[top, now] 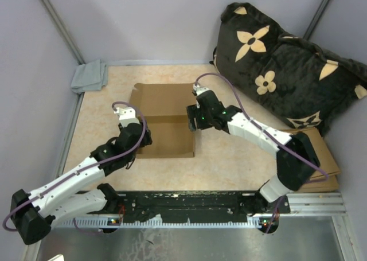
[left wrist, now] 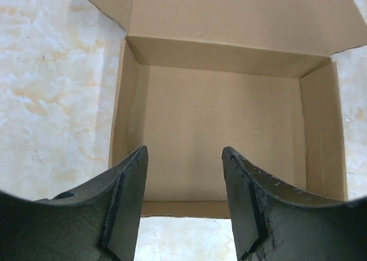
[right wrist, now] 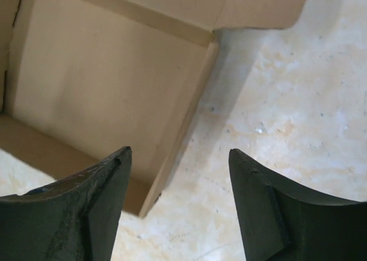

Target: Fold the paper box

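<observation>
The paper box (top: 167,139) sits mid-table as a shallow brown tray with its walls up and its lid panel lying flat behind it. My left gripper (top: 141,136) hovers at the box's left side. In the left wrist view the box (left wrist: 218,117) shows its bare floor, and that gripper (left wrist: 184,151) stands open above one wall, holding nothing. My right gripper (top: 192,122) is at the box's right side. In the right wrist view it (right wrist: 180,152) is open, with the right wall of the box (right wrist: 103,83) running between its fingers, untouched.
A black pillow with beige flowers (top: 287,71) leans at the back right. A grey cloth (top: 90,76) lies in the back left corner. A stack of flat cardboard pieces (top: 324,158) lies at the right under the right arm. A black rail (top: 189,206) borders the near edge.
</observation>
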Controlling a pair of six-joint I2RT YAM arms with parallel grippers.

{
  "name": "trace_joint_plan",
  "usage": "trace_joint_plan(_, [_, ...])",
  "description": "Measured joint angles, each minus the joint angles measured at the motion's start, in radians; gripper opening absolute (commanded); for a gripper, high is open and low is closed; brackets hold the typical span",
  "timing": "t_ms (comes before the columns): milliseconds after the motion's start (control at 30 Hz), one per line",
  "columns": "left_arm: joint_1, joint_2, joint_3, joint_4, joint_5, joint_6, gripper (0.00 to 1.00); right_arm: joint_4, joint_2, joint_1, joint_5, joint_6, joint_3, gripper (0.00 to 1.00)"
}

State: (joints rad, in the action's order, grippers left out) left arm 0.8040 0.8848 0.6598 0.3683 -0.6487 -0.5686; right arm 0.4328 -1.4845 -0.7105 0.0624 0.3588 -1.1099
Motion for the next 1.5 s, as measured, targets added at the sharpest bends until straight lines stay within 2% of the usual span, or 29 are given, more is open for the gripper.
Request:
trace_joint_plan(133, [-0.016,0.037,0.015,0.017,-0.002,-0.013,0.62,-0.025,-0.147,0.004,-0.016,0.011,-0.074,0.55])
trace_joint_plan(233, [-0.026,0.064,0.034,0.019,0.002,-0.013,0.62,-0.043,-0.246,0.004,-0.028,0.026,-0.084,0.39])
trace_joint_plan(300, [-0.036,0.085,0.049,0.018,0.008,-0.012,0.63,-0.041,-0.29,0.004,-0.028,0.035,-0.082,0.24])
trace_joint_plan(433, [-0.078,0.158,0.082,0.014,0.034,-0.005,0.63,-0.034,-0.335,0.004,0.004,0.05,-0.082,0.13])
trace_joint_plan(700, [-0.2,0.406,0.135,-0.008,0.119,0.031,0.59,-0.055,-0.326,0.038,0.061,0.058,-0.041,0.12])
trace_joint_plan(900, [-0.21,0.588,0.228,0.061,0.145,0.043,0.56,-0.073,-0.306,0.048,0.065,0.067,-0.009,0.12])
trace_joint_plan(1500, [-0.201,0.576,0.235,0.093,0.191,0.007,0.58,-0.126,-0.269,0.07,0.074,0.153,0.056,0.14])
